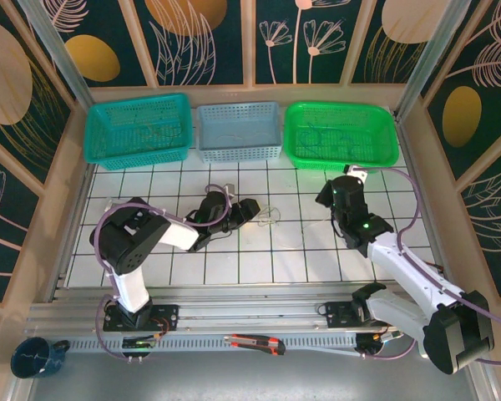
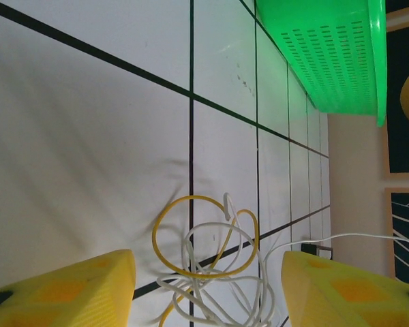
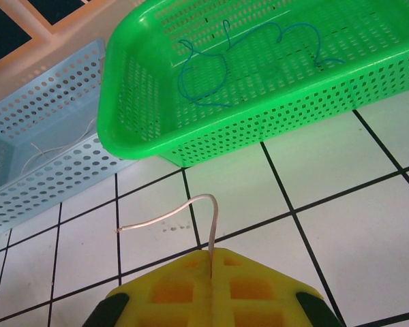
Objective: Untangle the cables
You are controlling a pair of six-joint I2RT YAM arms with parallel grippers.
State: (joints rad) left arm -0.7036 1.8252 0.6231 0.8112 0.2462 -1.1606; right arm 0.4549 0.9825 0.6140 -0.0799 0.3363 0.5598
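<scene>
— Where are the cables [image 1: 270, 217]?

— On the white tiles [image 1: 301, 251], near the middle of the table and a little right of centre. In the left wrist view the cables [image 2: 208, 252] are a yellow loop tangled with white strands, lying across a tile line.

— And the left gripper [image 1: 249, 209]?

— Right at the tangle's left edge. Its jaws stand apart. The left gripper [image 2: 204, 289] has a yellow pad [image 2: 75, 286] on each side of the tangle, and nothing is pinched. Whether a pad touches a strand cannot be told.

— The right gripper [image 1: 355, 175]?

— Well apart to the right, toward the far side, just in front of the green basket [image 1: 388, 138]. The right gripper [image 3: 210, 262] is closed on a white wire [image 3: 184, 206], which rises from between the pads and bends left, its free end over the tiles.

— What lies around that?

— A blue wire [image 3: 204, 75] lies in the green basket. To its left stands a blue basket [image 3: 54, 170] with a thin pale strand [image 3: 44, 151] inside. A teal basket [image 1: 138, 154] sits at the far left.
</scene>
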